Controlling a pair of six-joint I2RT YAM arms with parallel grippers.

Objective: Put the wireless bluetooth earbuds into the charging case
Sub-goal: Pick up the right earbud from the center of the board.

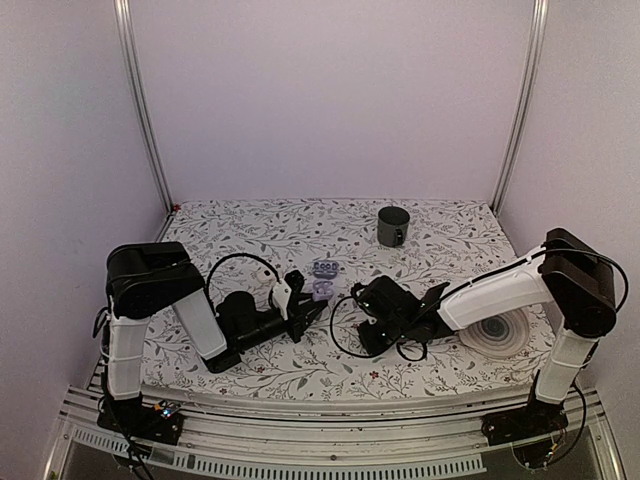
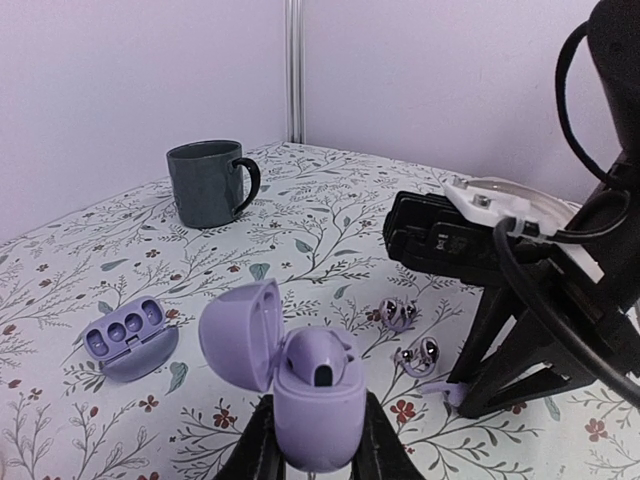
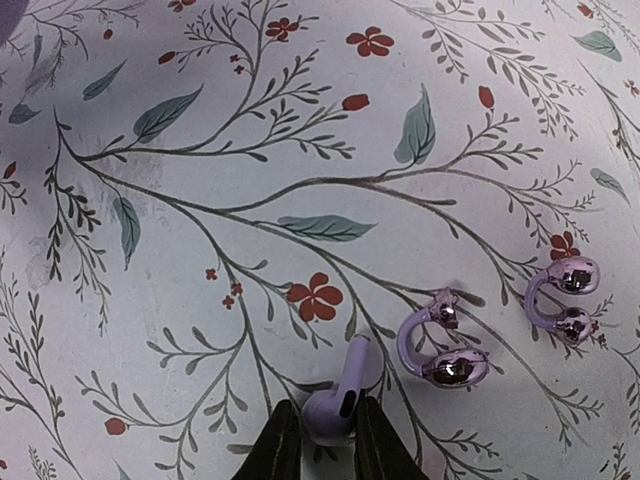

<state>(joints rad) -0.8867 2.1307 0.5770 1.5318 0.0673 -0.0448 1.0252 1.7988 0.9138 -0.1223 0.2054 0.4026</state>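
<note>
The flowered table (image 1: 250, 225) carries everything. The dark mug (image 2: 210, 182) stands far ahead of the left gripper (image 2: 318, 425) and plays no part in this step. That gripper is clamped on the lower shell of the lilac charging case (image 2: 318, 395), with 1 finger on each flank. It holds the case upright, the lid swung open to the left and a dark socket facing up.

Just to the right of the case, the right gripper (image 3: 322, 418) is low over the cloth. Its 2 fingers pinch the head of a lilac stemmed earbud (image 3: 338, 395), the stem pointing away from the fingers. I cannot tell whether the bud is clear of the cloth. 2 chrome clip earbuds (image 3: 440, 345) lie loose just ahead of that gripper, to its right.

The step in hand looks like the pick-up of the 1st earbud. Next, I judge, it must be lifted, carried across to the case, turned stem-down and lined up over the socket before the fingers let go.
</note>
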